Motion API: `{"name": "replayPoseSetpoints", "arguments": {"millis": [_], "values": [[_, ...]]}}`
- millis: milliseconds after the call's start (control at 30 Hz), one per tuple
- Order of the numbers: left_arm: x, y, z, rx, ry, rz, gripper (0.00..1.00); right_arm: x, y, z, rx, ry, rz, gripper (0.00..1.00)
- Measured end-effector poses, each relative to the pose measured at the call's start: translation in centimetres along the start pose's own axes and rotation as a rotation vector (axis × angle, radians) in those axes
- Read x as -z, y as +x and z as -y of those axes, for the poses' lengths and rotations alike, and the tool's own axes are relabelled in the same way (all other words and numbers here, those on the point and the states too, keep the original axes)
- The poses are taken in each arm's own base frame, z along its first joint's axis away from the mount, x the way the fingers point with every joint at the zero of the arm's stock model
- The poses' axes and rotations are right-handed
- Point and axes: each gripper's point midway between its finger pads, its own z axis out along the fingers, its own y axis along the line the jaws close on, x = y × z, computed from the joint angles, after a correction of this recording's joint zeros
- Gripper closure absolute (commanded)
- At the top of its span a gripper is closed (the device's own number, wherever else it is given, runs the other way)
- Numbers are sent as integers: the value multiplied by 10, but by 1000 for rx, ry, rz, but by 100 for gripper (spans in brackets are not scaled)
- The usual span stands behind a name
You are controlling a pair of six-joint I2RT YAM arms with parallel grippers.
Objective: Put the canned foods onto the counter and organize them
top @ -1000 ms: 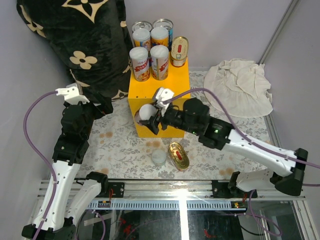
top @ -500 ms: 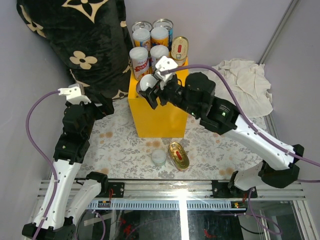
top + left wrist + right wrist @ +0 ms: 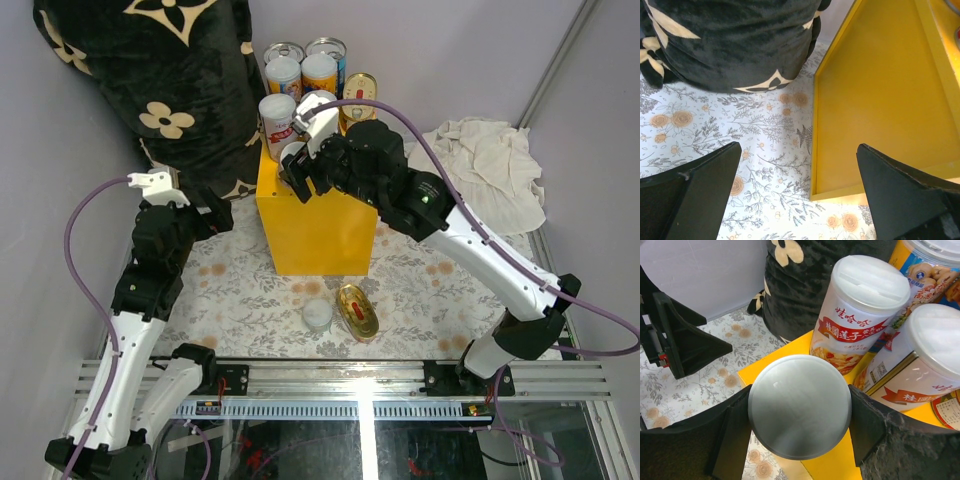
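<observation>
The right end effector (image 3: 299, 172) is pinching a small can (image 3: 798, 406) above the counter's (image 3: 320, 228) free corner, lining it up beside standing cans (image 3: 860, 315)

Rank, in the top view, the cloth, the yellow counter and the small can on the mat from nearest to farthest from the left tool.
1. The yellow counter, just right of the left tool.
2. The small can, on the mat in front of the counter.
3. The cloth, at the far right.
</observation>
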Motion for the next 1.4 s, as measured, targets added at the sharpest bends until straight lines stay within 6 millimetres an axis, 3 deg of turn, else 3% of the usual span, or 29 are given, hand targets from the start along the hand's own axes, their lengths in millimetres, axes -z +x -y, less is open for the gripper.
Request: {"name": "replayPoseSetpoints", "arguments": {"millis": [367,567,700,800,900,1100,1400], "values": [[-4,7,0,-12,8,-29,0,1,3,14,-47,1,-17,79],[-5,8,1,-12,14,-35,0,-11,-10,10,-52,-32,3,76],[-5,8,0,-11,14,-35,0,-23,-4,5,-51,-52,-26,72],[-5,8,0,-11,12,-35,0,-35,6,3,-50,-60,-56,65],[-5,8,0,-12,14,-35,0,-43,10,1,-50,-67,-67,48],[-6,9,0,-13,13,-39,0,-41,11,0,-50,-74,-78,3],[-8,13,-1,-18,15,-54,0,-42,6,0,-51,-72,-59,0]]}}
